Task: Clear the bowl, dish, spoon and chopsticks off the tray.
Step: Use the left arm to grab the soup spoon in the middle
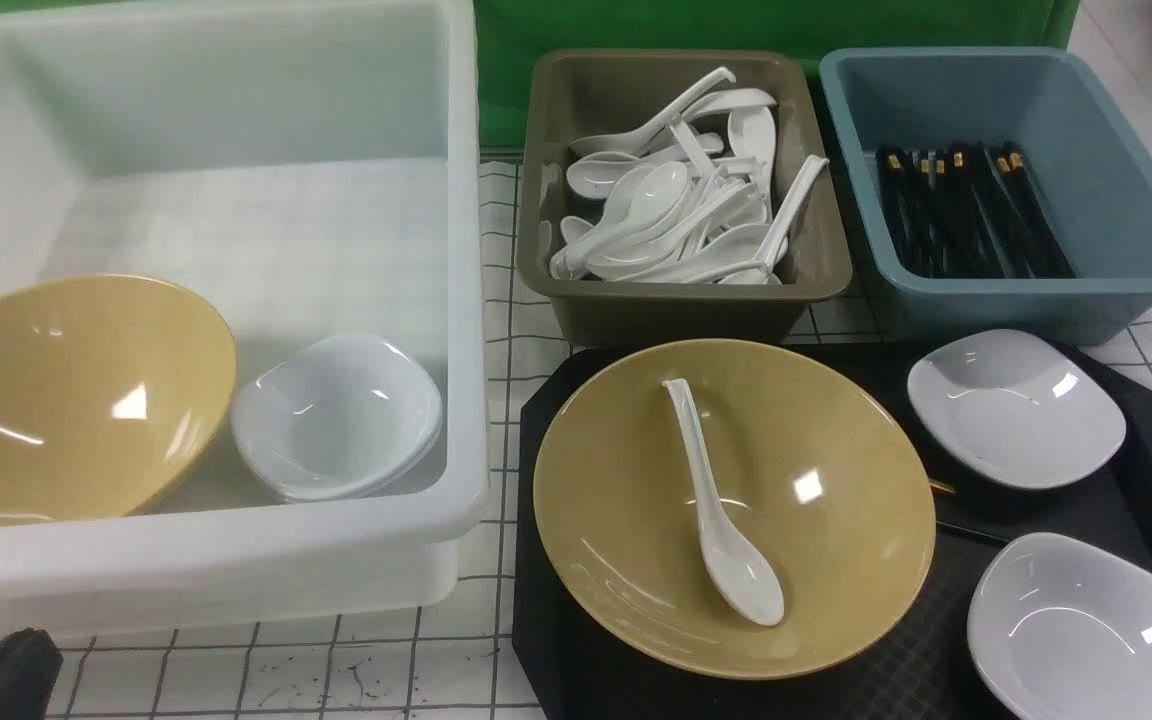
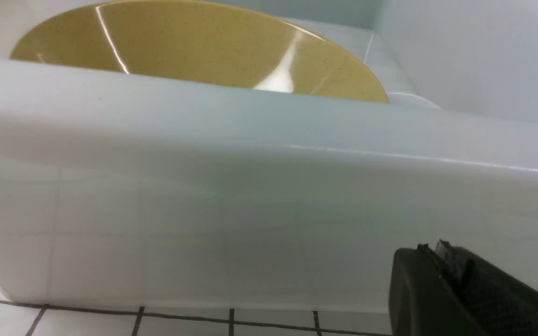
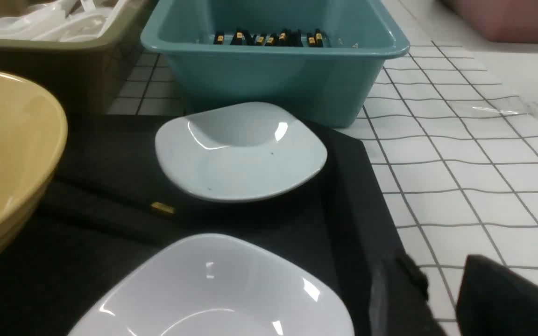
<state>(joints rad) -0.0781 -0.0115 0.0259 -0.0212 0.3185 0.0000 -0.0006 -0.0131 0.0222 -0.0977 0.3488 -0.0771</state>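
The job looks barely begun. In the lower right of the front view, the black tray [image 1: 534,600] is seen with everything on it. The big yellow bowl [image 1: 816,440] is set in the middle of the tray, and the white spoon [image 1: 726,545] is laid inside it. Two white dishes [image 1: 1016,410] [image 1: 1086,630] are placed on the tray's right side. Of the chopsticks [image 1: 940,487], only a small gold end is seen by the bowl's right edge; the rest is hidden.

At the left, a second bowl [image 1: 66,390] and some stacked dishes [image 1: 336,415] are kept in the white tub [image 1: 206,545]. The left jaws are pressed shut, low by that tub, and nothing is seen in them. The right jaws stand part open. All four kinds of things are left to be moved.
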